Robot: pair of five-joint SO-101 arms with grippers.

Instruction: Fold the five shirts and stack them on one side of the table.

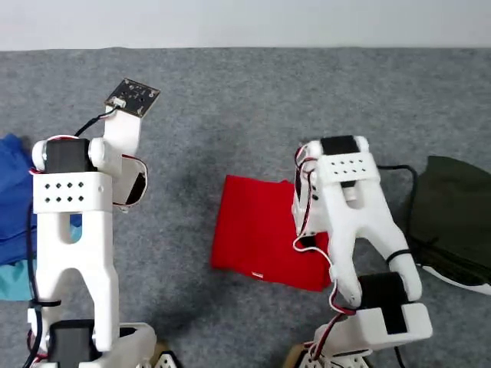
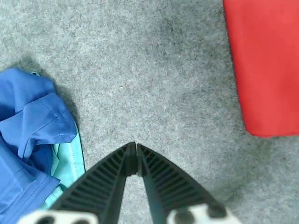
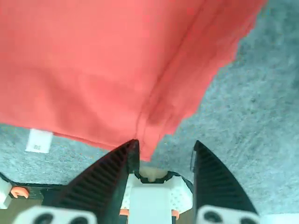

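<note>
A folded red shirt (image 1: 257,238) lies flat in the middle of the grey table. My right gripper (image 3: 166,147) is open and hovers low over that red shirt's (image 3: 107,70) edge, one fingertip (image 3: 132,145) right at the hem and nothing between the jaws. My left gripper (image 2: 136,150) is shut and empty above bare felt, between a crumpled blue shirt (image 2: 28,126) lying on a teal shirt (image 2: 70,161) and the red shirt (image 2: 266,65). In the high view the left arm (image 1: 73,184) stands beside the blue shirt (image 1: 14,192).
A dark green shirt (image 1: 453,215) lies at the table's right edge with a white garment (image 1: 460,282) showing under it. The right arm (image 1: 349,192) covers the red shirt's right side. A white label (image 3: 39,141) sits at the red shirt's hem.
</note>
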